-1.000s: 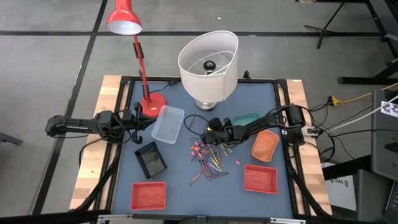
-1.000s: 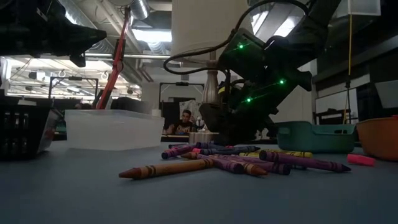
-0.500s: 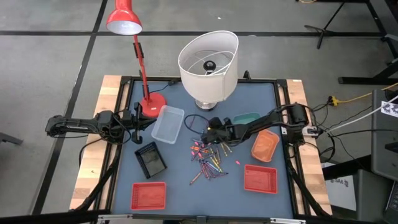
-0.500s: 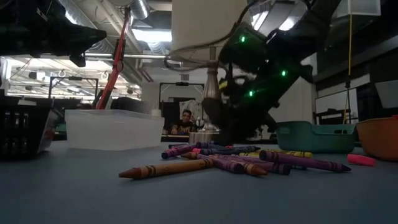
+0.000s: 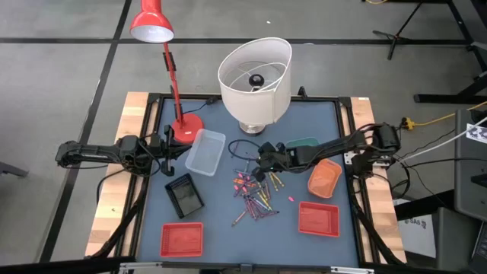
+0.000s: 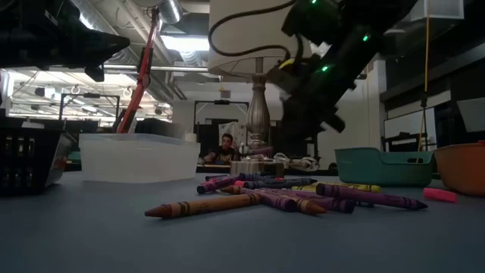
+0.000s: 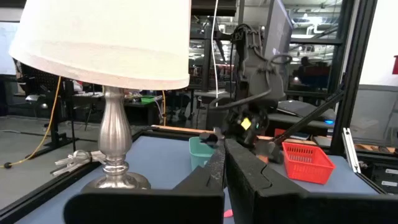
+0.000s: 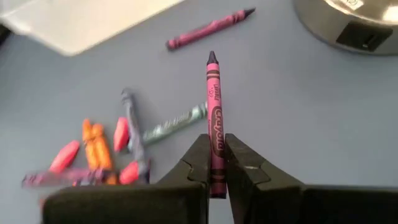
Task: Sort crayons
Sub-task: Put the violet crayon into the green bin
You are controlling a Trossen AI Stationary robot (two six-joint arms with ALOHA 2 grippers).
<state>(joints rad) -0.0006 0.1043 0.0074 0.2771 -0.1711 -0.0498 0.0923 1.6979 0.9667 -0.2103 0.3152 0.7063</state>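
Right wrist view: right gripper clamped on 1 magenta paper-wrapped crayon, above table; left gripper fingers together, idle.

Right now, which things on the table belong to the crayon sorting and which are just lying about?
Job: crayon pile; magenta crayon held in right hand; red baskets, orange tub, teal bin, clear tub, black basket.
Lying about: white lamp, red desk lamp, bundled pale cord.

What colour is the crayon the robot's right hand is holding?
Magenta-pink. The crayon sits pinched in the right hand; the right wrist view shows it best.
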